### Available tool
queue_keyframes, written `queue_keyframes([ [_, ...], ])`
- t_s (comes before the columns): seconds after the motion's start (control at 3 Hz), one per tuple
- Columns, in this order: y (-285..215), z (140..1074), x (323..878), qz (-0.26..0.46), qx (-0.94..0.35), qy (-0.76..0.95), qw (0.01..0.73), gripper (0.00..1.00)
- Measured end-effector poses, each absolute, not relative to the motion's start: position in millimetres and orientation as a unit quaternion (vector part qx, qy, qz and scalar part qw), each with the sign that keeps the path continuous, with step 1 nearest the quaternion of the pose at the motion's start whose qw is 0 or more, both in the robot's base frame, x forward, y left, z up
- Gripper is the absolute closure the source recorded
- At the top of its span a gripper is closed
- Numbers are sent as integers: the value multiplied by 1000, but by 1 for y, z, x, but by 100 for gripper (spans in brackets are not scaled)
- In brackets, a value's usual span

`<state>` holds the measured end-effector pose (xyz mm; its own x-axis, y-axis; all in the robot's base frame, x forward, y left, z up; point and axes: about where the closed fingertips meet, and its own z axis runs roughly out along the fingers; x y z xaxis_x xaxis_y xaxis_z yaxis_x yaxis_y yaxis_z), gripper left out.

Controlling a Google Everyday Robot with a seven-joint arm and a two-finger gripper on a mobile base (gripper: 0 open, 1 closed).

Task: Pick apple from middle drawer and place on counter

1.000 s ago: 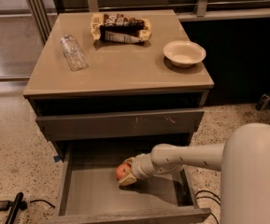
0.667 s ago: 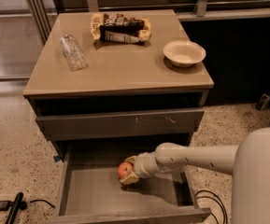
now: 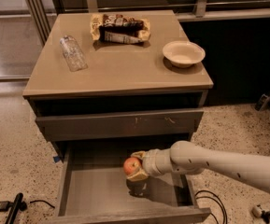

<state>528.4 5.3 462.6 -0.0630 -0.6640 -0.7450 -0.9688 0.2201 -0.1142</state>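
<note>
The red apple with yellowish patches is held between the fingers of my gripper, a little above the floor of the open middle drawer; its shadow falls on the grey drawer floor below. My white arm reaches in from the lower right. The tan counter tops the grey cabinet above.
On the counter lie a clear plastic bottle at the left, a snack bag at the back and a white bowl at the right. A closed drawer front with pale scratch marks overhangs the open drawer. Cables lie on the floor.
The gripper with the apple has risen slightly off the drawer floor and shifted a little to the right; the arm has stretched out further.
</note>
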Motion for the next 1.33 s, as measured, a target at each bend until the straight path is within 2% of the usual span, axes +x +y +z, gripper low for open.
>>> queue_keyframes([
  [0.67,-11,541,516,184,-618,668,370,100],
  [1.33,-20,675,534,163,-672,632,348,100],
])
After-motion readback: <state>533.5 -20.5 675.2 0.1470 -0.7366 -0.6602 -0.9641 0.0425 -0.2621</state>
